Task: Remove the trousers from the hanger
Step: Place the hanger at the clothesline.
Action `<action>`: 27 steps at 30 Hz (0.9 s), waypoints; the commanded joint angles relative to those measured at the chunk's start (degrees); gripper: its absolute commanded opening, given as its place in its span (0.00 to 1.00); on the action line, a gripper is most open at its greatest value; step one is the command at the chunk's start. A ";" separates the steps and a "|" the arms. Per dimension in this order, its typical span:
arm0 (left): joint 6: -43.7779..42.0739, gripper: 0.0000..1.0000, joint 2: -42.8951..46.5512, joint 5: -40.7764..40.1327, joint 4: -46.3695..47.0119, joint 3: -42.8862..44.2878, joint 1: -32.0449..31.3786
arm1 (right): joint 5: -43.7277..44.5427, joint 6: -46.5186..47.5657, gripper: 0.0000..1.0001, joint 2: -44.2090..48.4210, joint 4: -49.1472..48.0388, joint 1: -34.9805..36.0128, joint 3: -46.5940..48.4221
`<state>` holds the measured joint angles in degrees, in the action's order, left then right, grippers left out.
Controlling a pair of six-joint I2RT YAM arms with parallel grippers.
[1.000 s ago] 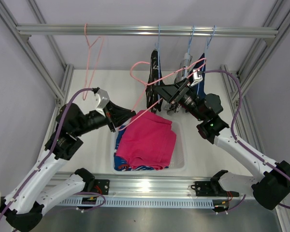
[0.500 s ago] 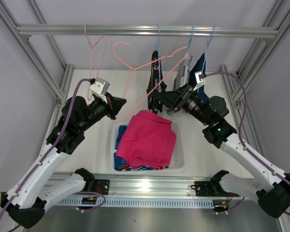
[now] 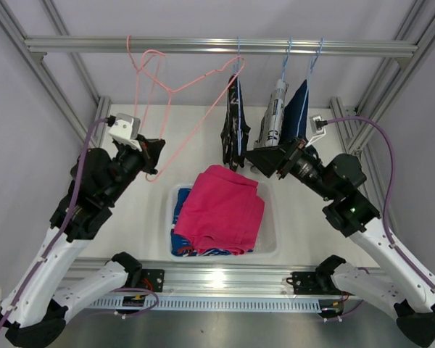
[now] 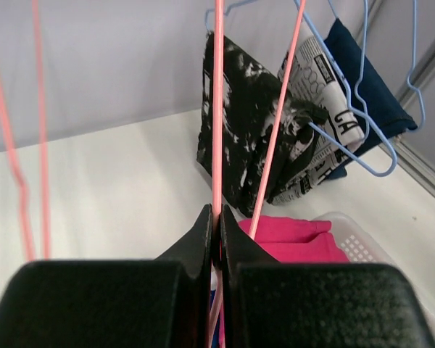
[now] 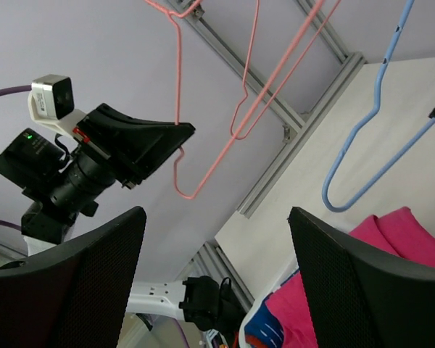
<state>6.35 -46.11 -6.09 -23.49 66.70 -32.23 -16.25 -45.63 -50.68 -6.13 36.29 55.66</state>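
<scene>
**Two down, three hanging**

The left gripper pinches the bare pink hanger. The right gripper gapes, holding nothing. The pink trousers lie in the tub on a blue pair. Another three pairs hang on the rail.

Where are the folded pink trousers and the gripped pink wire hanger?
Folded pink trousers [image 3: 225,209]: top view, middle of the cloth.
Gripped pink wire hanger [image 4: 218,109]: left wrist view, its straight upright wire.
</scene>
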 commanded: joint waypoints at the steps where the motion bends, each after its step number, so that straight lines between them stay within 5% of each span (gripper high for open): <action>1: -1.17 0.01 1.81 -3.76 -2.25 4.92 0.24 | 1.66 3.43 0.85 3.47 4.45 0.18 1.21; 27: 0.24 0.01 4.01 -12.11 -11.50 2.03 0.24 | 4.30 10.12 0.88 10.86 16.68 -1.23 -2.92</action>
<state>6.04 -41.01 -16.60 -35.90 68.73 -32.23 -12.25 -37.17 -40.14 9.69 35.38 53.15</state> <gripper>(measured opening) 0.012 0.875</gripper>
